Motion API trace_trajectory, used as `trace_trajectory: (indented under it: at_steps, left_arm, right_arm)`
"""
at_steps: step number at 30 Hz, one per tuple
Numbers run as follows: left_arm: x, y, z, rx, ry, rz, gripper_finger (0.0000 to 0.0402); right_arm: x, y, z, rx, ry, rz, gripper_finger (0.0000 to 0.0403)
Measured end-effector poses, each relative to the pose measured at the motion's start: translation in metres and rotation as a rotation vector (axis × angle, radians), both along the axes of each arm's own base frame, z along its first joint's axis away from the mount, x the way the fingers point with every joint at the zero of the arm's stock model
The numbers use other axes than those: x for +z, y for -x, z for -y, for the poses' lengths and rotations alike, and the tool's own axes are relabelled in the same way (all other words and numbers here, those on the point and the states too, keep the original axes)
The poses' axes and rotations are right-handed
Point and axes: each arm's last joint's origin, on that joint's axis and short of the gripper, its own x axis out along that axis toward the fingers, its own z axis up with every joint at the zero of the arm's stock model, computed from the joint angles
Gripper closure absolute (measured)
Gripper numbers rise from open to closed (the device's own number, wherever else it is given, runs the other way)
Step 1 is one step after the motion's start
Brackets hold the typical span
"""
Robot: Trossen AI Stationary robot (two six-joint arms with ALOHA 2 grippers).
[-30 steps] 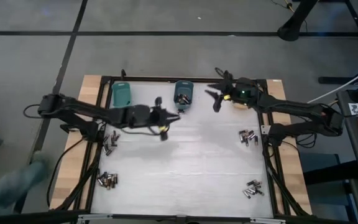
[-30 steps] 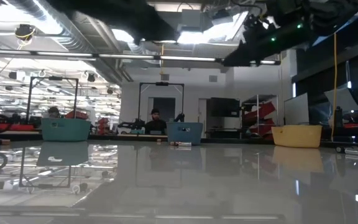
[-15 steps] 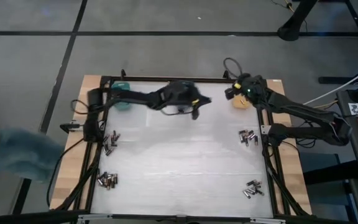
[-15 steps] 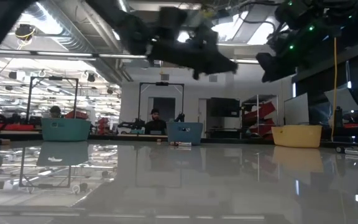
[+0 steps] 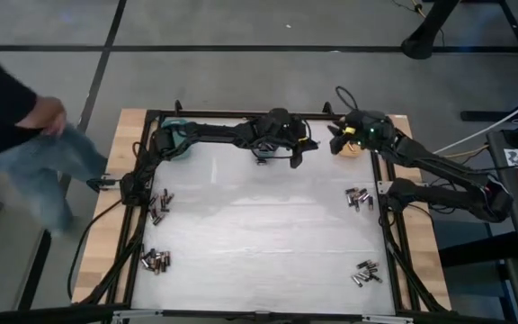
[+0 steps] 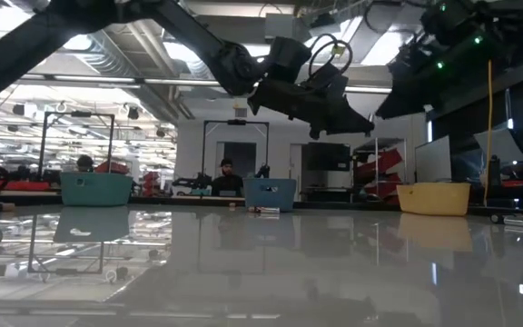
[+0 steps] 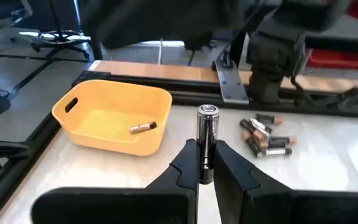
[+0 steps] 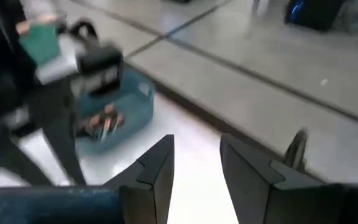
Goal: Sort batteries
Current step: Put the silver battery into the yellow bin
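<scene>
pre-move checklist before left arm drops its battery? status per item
1. Grip: left gripper shut on the battery, cell upright between the fingers. ok
2. Target in sight: orange bin ahead of the left gripper, one battery already inside. ok
3. Gripper over the bin: in the high view the left gripper is beside the bin, not above it. not ok
4. Right gripper clear: open and empty, but it hangs close to the orange bin. not ok
5. Cell type matches this bin. cannot tell
6. Person at the table's left side, off the table. ok
</scene>
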Motion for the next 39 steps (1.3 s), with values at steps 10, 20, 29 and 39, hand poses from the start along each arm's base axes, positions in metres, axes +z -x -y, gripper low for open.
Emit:
trace_trajectory:
  at_steps: [10,20,29,39]
  left_arm:
    - [-0.001,0.0,0.001,-0.011,-0.02,-0.013,0.0385]
    - [0.014,-0.004,0.006,-0.104,0.014,0.139,0.0385]
    - [0.017,-0.004,0.006,-0.103,0.022,0.162,0.0385]
    - [0.02,-0.005,0.006,-0.102,0.015,0.192,0.0385]
  right_arm:
    - [-0.002,0.027,-0.024,0.28,0.025,0.298,0.0272]
    - [-0.022,0.03,-0.028,0.333,0.045,0.407,0.0272]
    - [-0.025,0.023,-0.025,0.409,0.036,0.397,0.0272]
    - [-0.027,0.017,-0.021,0.433,0.033,0.398,0.0272]
